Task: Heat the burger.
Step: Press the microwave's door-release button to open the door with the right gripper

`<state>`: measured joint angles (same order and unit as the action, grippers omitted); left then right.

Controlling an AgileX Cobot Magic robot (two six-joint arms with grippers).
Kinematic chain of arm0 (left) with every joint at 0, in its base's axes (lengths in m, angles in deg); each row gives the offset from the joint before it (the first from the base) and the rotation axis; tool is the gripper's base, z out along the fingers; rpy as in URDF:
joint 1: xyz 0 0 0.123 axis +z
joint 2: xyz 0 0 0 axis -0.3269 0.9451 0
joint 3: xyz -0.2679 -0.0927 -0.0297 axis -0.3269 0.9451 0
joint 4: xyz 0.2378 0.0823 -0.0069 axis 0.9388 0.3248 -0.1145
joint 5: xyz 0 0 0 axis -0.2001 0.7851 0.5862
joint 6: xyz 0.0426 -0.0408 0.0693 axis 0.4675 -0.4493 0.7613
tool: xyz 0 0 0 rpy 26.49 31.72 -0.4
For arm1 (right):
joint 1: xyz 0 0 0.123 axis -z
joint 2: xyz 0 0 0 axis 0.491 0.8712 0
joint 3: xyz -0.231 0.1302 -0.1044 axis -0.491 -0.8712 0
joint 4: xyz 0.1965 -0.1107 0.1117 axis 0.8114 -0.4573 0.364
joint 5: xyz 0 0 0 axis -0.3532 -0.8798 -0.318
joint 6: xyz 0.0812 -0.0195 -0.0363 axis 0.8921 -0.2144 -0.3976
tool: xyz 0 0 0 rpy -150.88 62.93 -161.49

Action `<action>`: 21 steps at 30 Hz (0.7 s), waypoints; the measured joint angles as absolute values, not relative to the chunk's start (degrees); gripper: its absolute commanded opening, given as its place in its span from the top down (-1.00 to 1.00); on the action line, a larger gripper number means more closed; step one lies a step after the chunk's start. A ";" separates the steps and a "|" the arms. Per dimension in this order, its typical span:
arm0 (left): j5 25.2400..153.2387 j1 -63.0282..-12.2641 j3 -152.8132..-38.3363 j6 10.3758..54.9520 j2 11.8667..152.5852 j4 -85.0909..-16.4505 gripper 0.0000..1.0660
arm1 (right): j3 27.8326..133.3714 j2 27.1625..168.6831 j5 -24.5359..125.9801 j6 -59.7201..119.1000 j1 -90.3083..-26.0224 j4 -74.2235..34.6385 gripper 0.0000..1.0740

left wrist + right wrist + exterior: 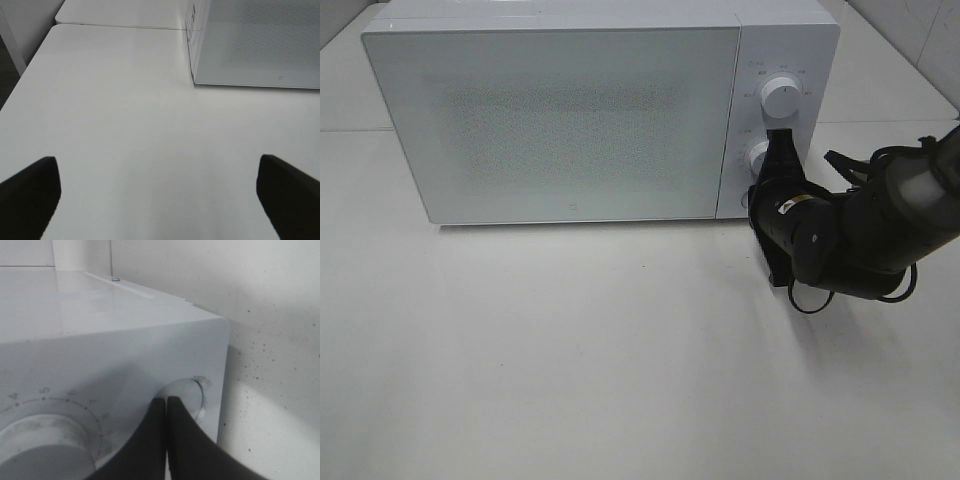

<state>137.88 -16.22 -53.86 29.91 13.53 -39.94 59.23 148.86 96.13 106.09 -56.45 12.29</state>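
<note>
Two knobs sit on the microwave [570, 110] panel, the lower knob [756, 156] at 6 o'clock from the upper knob [782, 97]. My right gripper [780, 138] has its fingers [150, 440] pressed together, tips just beside the lower knob at its 3 o'clock; I cannot tell if they touch. My left gripper [160, 200] hangs over the white table [125, 125], fingers spread wide. With the microwave door shut and frosted, I cannot tell where the burger is.

A lab-style mock kitchen was indicated: a white microwave [570, 110] was set along the far edge of a plain white table [570, 350], with pale tiles [910, 30] seen beyond its far right corner.
</note>
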 measured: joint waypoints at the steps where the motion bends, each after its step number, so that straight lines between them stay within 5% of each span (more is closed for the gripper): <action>1: 137.88 -16.22 -53.86 29.91 13.53 -39.94 -0.90 | 59.23 149.15 96.70 106.09 -56.50 12.47 1.00; 21: 137.88 -16.22 -53.86 29.91 13.53 -39.94 -0.90 | 62.21 152.41 98.82 105.06 -56.50 14.41 1.00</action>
<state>137.88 -16.22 -53.86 29.91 13.53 -39.94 62.21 152.41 98.82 105.06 -56.50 14.41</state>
